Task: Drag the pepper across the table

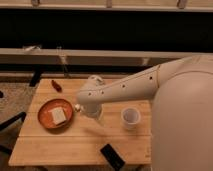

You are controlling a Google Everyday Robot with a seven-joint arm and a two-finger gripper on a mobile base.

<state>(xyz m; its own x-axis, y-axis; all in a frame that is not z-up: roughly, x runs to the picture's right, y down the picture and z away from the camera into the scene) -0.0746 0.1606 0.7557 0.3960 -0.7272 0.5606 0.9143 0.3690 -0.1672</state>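
The pepper (56,85) is a small dark red chili lying near the far left corner of the light wooden table (70,145). My white arm reaches in from the right over the middle of the table. My gripper (86,107) hangs at its end, just right of the orange plate (46,116), well to the right and nearer than the pepper. It is apart from the pepper and holds nothing that I can see.
The orange plate carries a white square (59,115). A white cup (130,117) stands right of the gripper. A black flat object (112,156) lies near the front edge. A dark wall and ledge run behind the table.
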